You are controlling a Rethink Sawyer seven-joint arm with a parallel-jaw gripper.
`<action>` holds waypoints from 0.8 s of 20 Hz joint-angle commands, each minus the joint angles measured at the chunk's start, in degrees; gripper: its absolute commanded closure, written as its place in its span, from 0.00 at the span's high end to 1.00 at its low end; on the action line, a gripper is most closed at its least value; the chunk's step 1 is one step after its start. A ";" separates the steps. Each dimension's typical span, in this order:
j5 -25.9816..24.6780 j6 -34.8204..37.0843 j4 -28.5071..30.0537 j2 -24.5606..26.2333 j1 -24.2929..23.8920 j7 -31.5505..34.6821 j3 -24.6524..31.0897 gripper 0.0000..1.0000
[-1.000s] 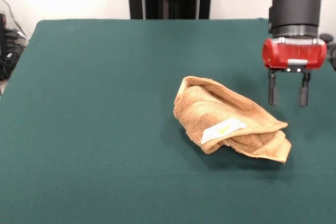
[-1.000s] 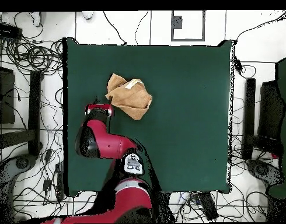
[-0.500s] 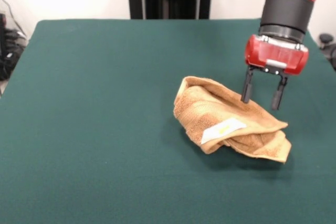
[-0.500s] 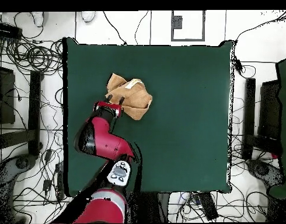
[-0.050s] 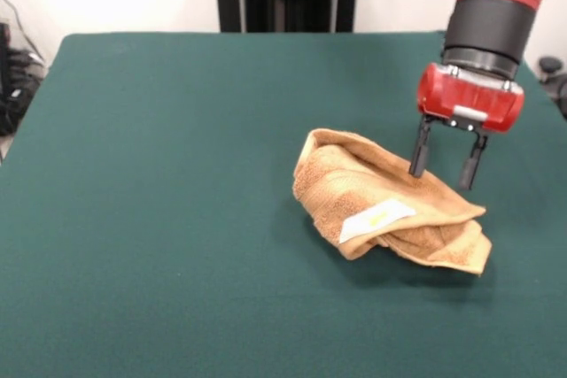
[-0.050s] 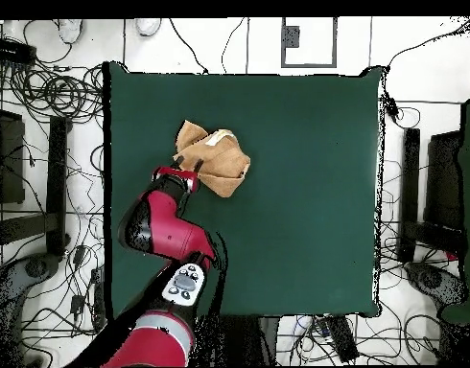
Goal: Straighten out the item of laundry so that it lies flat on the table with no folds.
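Note:
The item of laundry (image 5: 381, 205), a tan terry towel, lies bunched and folded over itself right of centre on the green table (image 5: 159, 174), its white-yellow tag (image 5: 376, 218) facing up. In the overhead view the towel (image 6: 213, 159) sits in the table's upper left part. My gripper (image 5: 446, 170) hangs open just over the towel's far right edge, one finger (image 5: 417, 155) at the cloth and the other beyond the edge. Nothing is held. In the overhead view the gripper (image 6: 184, 172) meets the towel's lower left edge.
The red arm (image 6: 162, 230) reaches in over the table's lower left part in the overhead view. Cables and dark stands (image 6: 47, 172) surround the table (image 6: 306, 192) on the floor.
Over the last second the gripper swung from beside the towel's right to over its far right edge and dropped slightly. The towel has not moved.

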 commanded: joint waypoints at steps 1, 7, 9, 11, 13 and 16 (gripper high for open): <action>0.30 5.06 -3.83 4.39 -0.76 7.43 2.68 1.00; -6.70 3.12 -4.18 3.62 -5.19 10.38 8.26 1.00; -8.16 2.80 -4.16 3.33 -5.96 11.28 9.50 1.00; -9.25 2.56 -4.17 3.13 -6.54 12.02 10.58 1.00; -10.78 2.57 -3.95 2.71 -7.53 12.70 12.01 1.00; -12.00 2.62 -3.73 2.45 -8.48 13.28 13.49 1.00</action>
